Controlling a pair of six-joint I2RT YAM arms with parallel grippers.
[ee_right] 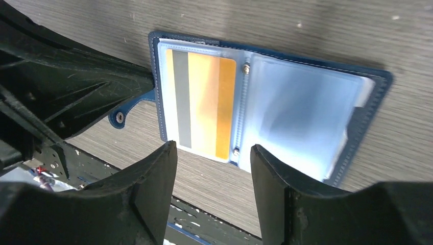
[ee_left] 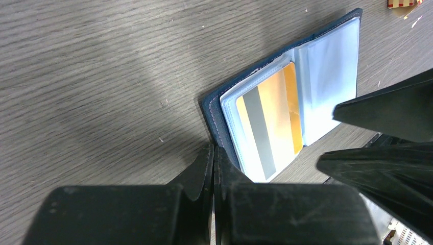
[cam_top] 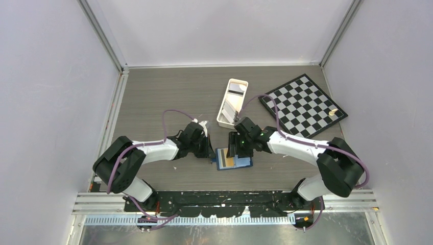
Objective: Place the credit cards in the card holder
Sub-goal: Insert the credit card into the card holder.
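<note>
Top external shows grey woodgrain table (cam_top: 153, 92) between pale walls (cam_top: 51, 76); left gripper (ee_left: 213, 150) clamped, right gripper (ee_right: 213, 148) spread.

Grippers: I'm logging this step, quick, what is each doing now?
Left gripper: shut, beside the navy-blue folding card holder.
Right gripper: open, holding nothing.

White tray (cam_top: 223, 109) near, behind card holder (cam_top: 245, 163)

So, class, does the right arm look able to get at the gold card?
Probably yes: its open tool hangs above the card, nothing between, though it seems tucked inside the holder.
</note>
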